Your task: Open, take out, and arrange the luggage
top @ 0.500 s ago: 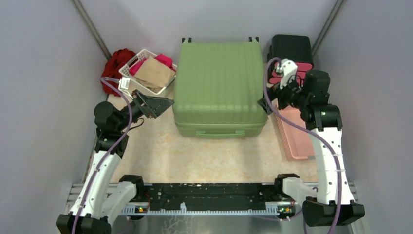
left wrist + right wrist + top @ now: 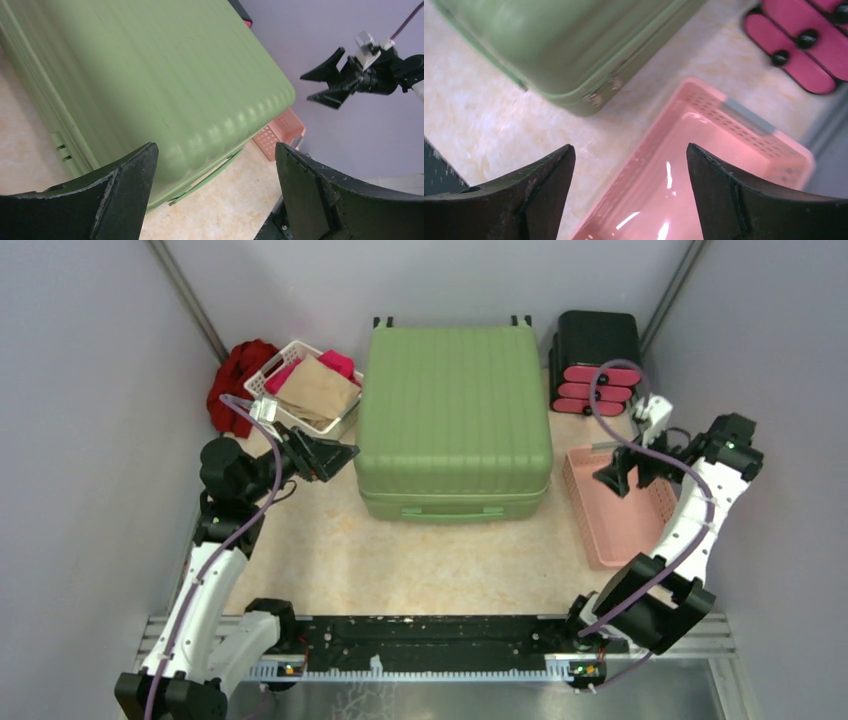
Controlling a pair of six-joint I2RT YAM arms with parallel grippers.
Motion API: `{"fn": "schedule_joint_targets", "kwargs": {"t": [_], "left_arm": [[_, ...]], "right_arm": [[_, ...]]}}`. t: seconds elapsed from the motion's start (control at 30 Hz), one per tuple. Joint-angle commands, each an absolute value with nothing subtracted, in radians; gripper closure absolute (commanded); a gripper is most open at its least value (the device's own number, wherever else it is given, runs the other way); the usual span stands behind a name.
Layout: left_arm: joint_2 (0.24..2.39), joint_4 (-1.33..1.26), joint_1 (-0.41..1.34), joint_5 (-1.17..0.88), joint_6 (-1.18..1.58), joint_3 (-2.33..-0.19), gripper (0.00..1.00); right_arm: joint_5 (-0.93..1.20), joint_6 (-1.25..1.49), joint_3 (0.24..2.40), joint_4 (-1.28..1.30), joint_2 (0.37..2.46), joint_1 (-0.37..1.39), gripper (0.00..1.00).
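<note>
- Top external: the closed luggage hides its inside
- Left gripper gapes empty just beside it
- Right gripper gapes empty over the pink basket

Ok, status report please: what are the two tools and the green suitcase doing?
Left tool open, left of luggage. Right tool open, over pink basket. Luggage shut, flat on table. Nothing on top of it.

- Luggage: light green, shell ribbed in parallel lines.
- Basket: pink, walls dotted with small holes.
- Drawer box: black, pink fronts with black knobs.
- Tabletop: beige, marbled.
- Heap at far left: dark red, perhaps cloth.
</note>
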State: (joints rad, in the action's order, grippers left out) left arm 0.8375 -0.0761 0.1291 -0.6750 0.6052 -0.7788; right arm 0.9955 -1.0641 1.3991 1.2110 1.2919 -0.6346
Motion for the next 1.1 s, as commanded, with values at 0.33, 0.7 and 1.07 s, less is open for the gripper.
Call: {"fn": "schedule_joint_targets", "kwargs": {"t": [0.33,0.7,1.07], "left_arm": [[0.865,-0.176,0.135,-0.710,0.671,-0.747,0.11],[0.777,-0.297,0.135,-0.643,0.664,-0.686,0.10],[0.750,-0.314,0.135,-0.588,0.545,-0.687,0.10]], "right_arm": [[1.195,-2.150,1.070,1.500,1.423,-0.583,0.29],[1.258,-2.202,1.130,1.495,1.669,-0.495,0.50],[1.266,-1.855,1.114,1.171,1.672,-0.446,0.49]]}}
